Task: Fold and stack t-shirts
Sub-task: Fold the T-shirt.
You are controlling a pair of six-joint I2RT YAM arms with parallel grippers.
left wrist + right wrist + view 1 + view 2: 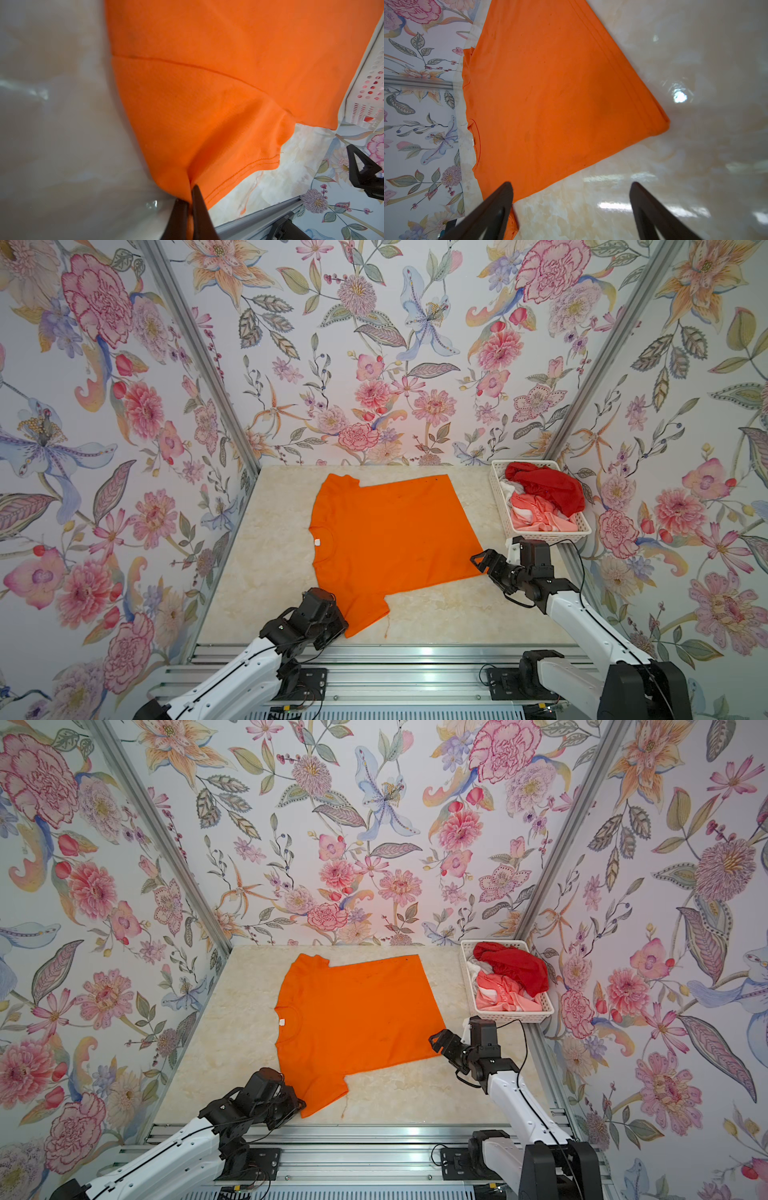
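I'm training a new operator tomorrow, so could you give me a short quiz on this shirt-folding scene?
1. True or false: the left gripper is shut on a sleeve of the orange t-shirt.
2. Where is the red t-shirt? A: in the white basket; B: in the left gripper; C: under the orange t-shirt.
3. Fill in: the right gripper is ____ (open or shut).
Key: 1 true; 2 A; 3 open.
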